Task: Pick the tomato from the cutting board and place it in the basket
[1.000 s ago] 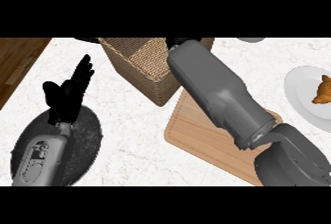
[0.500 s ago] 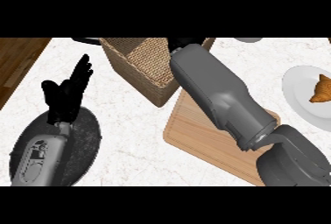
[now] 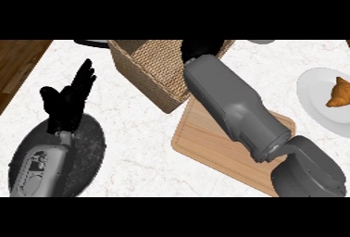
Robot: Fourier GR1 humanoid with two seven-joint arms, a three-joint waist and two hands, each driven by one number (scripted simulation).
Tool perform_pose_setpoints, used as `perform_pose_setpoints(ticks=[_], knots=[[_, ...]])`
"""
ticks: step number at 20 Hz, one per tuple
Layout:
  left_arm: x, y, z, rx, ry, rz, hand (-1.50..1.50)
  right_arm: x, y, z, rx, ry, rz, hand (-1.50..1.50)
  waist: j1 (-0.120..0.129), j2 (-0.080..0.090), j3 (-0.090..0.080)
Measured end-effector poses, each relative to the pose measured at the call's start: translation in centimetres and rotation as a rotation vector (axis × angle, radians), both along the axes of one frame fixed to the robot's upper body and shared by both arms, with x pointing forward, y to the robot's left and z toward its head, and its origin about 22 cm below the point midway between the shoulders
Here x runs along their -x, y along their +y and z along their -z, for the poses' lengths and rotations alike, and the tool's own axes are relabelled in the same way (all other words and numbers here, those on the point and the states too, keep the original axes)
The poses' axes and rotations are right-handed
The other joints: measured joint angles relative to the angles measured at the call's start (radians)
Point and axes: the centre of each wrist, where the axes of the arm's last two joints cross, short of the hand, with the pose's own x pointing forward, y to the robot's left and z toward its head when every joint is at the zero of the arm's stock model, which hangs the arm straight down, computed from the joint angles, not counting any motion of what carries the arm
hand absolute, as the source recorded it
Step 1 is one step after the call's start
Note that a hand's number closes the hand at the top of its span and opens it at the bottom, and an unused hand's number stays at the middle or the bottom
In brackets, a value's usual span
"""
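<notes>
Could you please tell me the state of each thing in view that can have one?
Basket, standing on the counter, opening upward.
Left hand, open, fingers up, resting at the view's left.
Right hand, over the basket's opening; grip cannot be told.
Cutting board, flat; no tomato on its visible part.
Tomato, not visible.
Croissant, lying on the white plate.

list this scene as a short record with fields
left hand: open, fingers up, resting above the dark pan at the left
right hand: at the basket opening, forearm across the cutting board
tomato: not visible
cutting board: no tomato on the part that shows
plate: right edge, holds a croissant
</notes>
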Motion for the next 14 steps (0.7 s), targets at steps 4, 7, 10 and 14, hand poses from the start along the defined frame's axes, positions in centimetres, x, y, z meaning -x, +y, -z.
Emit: perform_pose_setpoints(ticks=[4, 7, 10, 14], knots=[[0.0, 0.4, 0.1, -0.006, -0.002, -0.004, 0.0, 0.1, -0.1, 0.7, 0.014, 0.027, 0.002, 1.5, -0.004, 0.001, 0.0], [0.0, 0.5, -0.1, -0.006, -0.007, -0.005, 0.0, 0.3, -0.5, 1.6, 0.011, 0.06, 0.004, 1.5, -0.003, 0.001, 0.001], [0.1, 0.7, 0.0, -0.005, -0.004, -0.009, 0.0, 0.3, -0.5, 1.8, -0.008, 0.085, 0.008, 1.5, -0.006, 0.001, 0.001], [0.0, 0.7, -0.3, -0.001, -0.003, -0.005, 0.0, 0.4, -0.5, 1.8, -0.033, 0.114, 0.012, 1.5, -0.004, 0.001, 0.001]])
